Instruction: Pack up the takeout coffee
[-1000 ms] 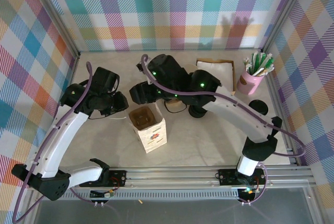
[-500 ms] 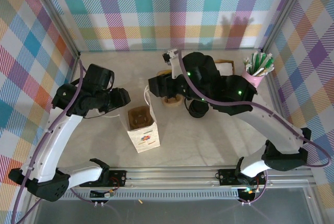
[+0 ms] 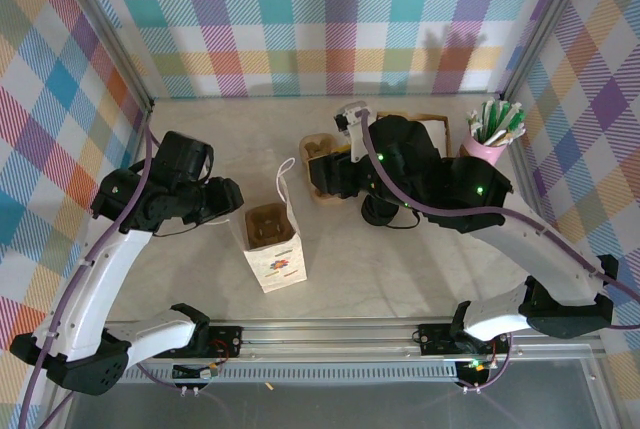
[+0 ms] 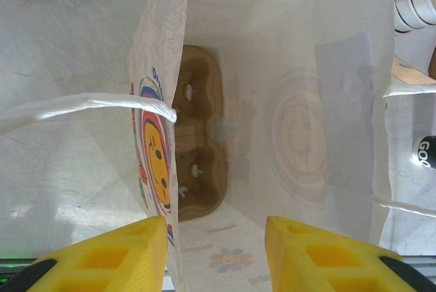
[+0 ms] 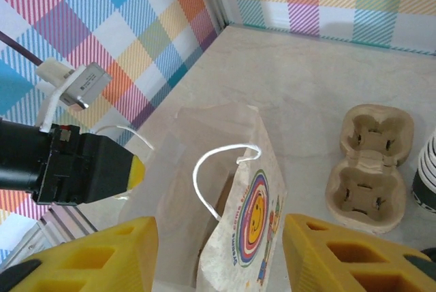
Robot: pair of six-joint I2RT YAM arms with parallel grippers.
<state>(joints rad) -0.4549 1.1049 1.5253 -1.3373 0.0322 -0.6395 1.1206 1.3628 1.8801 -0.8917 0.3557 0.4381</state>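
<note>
From above, the takeout coffee [image 3: 378, 212] stands under the right arm [image 3: 500, 232], to the right of the right gripper [image 3: 312, 181] and well apart from the left gripper [image 3: 232, 201], which sits beside the paper bag [image 3: 272, 249]. The left wrist camera adds spread, empty fingers [image 4: 102, 258] astride the bag's rim and a cup carrier [image 4: 201, 163] inside. The right wrist camera shows its jaws apart above the bag, a second carrier [image 5: 368, 169] beside stacked cups [image 5: 428, 176].

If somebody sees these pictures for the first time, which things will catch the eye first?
The white paper bag with a colourful smiley print stands open in the middle of the table, and a brown cardboard cup carrier lies at its bottom. A second carrier lies on the table farther back and to the right. Bright checked walls surround the whole scene.
</note>
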